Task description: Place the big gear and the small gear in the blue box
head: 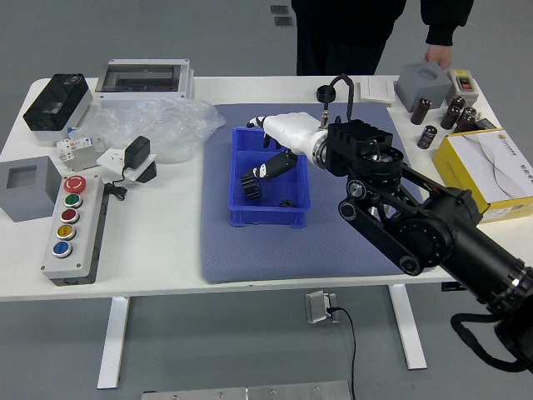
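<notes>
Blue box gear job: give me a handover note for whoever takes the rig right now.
Right hand: over the blue box, fingers open; a fingertip is close to the big gear, contact unclear.
Left hand: out of view.
Gears: both in the box, big one left, small gear right of it, near the front wall.
Done: both gears placed, by the look of it.
Left: probably just lift the right hand clear.
Person's hand: at the far side.
</notes>
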You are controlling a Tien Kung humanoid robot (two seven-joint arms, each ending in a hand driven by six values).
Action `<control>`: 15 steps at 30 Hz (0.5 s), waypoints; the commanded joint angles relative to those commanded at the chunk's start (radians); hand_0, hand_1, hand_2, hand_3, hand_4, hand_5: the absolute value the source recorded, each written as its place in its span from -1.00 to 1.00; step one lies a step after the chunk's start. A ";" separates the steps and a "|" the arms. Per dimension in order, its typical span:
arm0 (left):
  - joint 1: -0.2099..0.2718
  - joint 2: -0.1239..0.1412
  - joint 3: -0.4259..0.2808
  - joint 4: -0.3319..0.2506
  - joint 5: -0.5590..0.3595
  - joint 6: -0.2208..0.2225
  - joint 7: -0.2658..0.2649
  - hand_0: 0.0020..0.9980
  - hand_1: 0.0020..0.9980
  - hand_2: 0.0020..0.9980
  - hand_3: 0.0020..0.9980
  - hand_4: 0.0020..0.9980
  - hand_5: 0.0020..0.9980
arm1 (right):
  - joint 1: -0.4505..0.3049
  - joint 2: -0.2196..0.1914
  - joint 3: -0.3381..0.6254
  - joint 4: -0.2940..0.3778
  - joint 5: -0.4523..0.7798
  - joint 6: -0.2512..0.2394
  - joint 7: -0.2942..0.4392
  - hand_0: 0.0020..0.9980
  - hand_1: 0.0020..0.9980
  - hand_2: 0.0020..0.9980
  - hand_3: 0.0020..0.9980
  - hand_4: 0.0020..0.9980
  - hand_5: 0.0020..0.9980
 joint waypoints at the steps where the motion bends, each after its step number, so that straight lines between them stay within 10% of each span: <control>1: 0.000 0.000 0.000 0.000 -0.001 0.000 0.000 0.64 0.66 0.65 0.62 0.07 -0.76 | 0.001 -0.004 0.004 0.003 -0.001 0.001 -0.001 0.46 0.38 0.64 1.00 0.77 -0.01; 15: 0.004 0.004 -0.018 0.000 -0.007 0.004 -0.002 0.64 0.66 0.65 0.61 0.07 -0.76 | -0.096 -0.182 0.194 0.173 0.041 -0.045 -0.008 0.50 0.46 0.63 0.82 0.55 -0.06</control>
